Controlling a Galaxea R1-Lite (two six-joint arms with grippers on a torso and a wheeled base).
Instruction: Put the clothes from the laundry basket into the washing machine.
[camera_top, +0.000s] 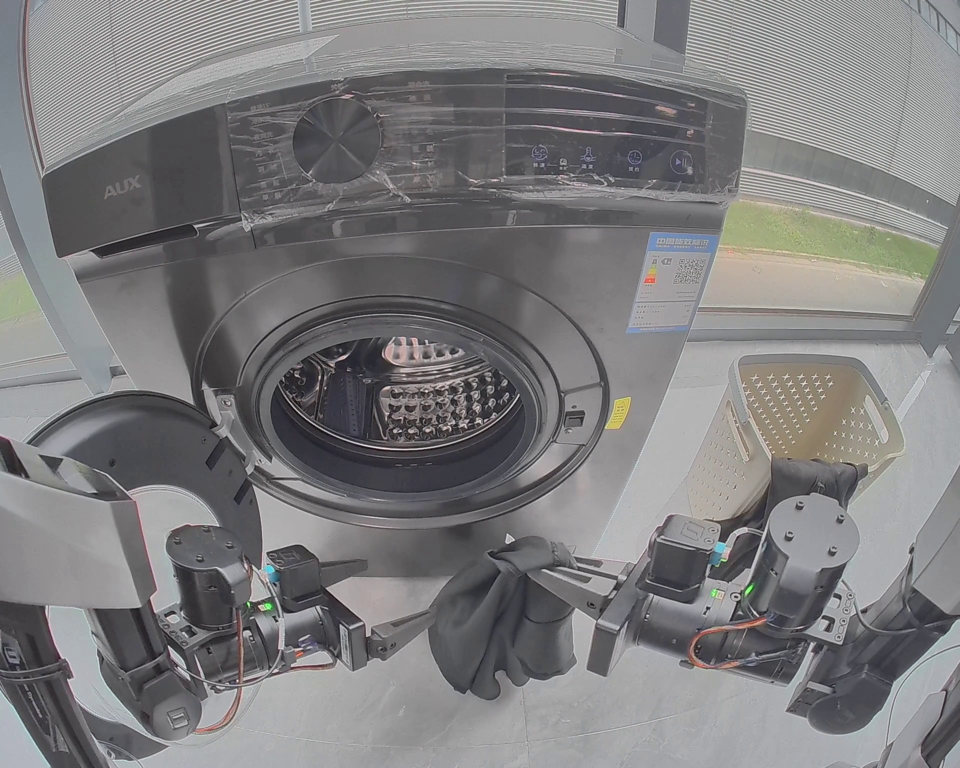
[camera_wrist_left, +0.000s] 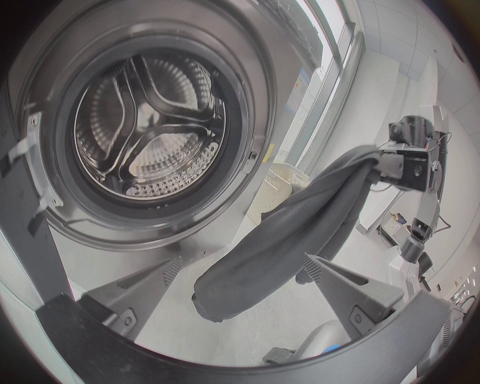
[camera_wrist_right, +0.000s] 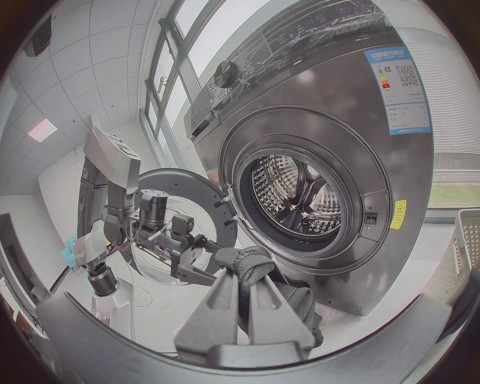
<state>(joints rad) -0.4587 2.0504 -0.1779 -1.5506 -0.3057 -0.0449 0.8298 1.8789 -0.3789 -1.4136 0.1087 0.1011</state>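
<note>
- The left claw (camera_top: 398, 590) is hanging with its jaws apart just beside the dark garment (camera_top: 495, 620), risking a snag in its loose folds.
- The right claw (camera_top: 545, 577) is clamping the garment's top, dangling it below the drum opening (camera_top: 400, 410); if lifted too little, the trailing cloth is risking catching the lip or slipping to the floor.

Grey tiled floor (camera_top: 640, 710) below. Large window (camera_top: 830, 150) at back, grey frame post (camera_top: 40, 250) at its side. Beyond glass: grass strip (camera_top: 830, 235), paved path (camera_top: 800, 285) alongside. White ceiling tiles (camera_wrist_right: 75, 75), one lit panel (camera_wrist_right: 42, 129).
</note>
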